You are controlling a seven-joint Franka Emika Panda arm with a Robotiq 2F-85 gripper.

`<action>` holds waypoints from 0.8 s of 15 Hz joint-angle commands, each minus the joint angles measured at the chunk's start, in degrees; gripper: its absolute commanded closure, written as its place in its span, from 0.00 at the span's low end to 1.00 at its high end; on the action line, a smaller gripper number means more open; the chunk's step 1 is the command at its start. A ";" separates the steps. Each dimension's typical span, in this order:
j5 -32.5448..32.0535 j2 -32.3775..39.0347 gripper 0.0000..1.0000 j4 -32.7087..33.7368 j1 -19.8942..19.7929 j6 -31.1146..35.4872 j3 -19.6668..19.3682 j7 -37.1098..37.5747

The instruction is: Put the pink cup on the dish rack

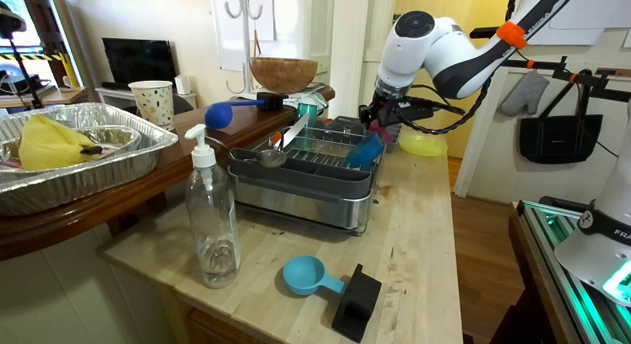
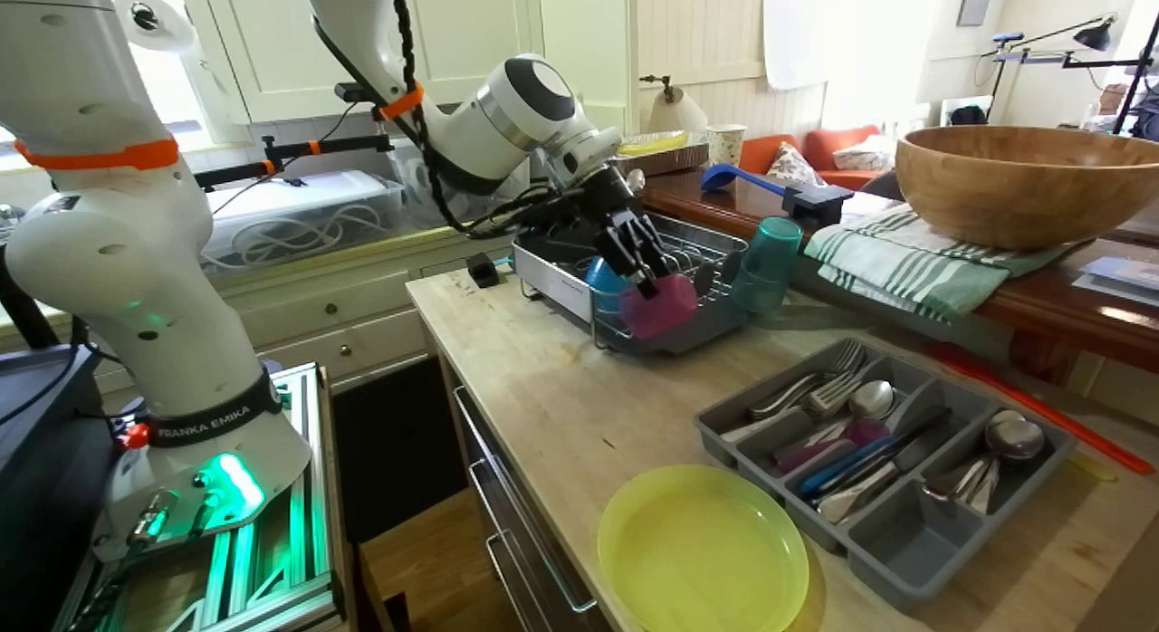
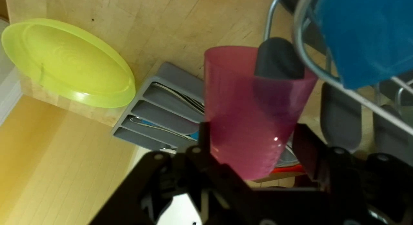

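Stretching from near to far in an exterior view, the worktop carries the dish rack at its far end. The compartmented cutlery tray, near right, and the shallow yellow-green bowl, near left, sit apart from it, probably leaving the approach unhindered. The gripper holds the pink cup pinched by opposite sides, base inward and mouth facing away, likely so that it can drain upside down. The cup is at the rack's near end, close to its left corner, where a grey prong appears to reach into its mouth; a little lowering may hang it there.
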 commanded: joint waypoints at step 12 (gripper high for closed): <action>17.27 1.76 0.59 1.66 1.30 -10.14 2.58 -9.79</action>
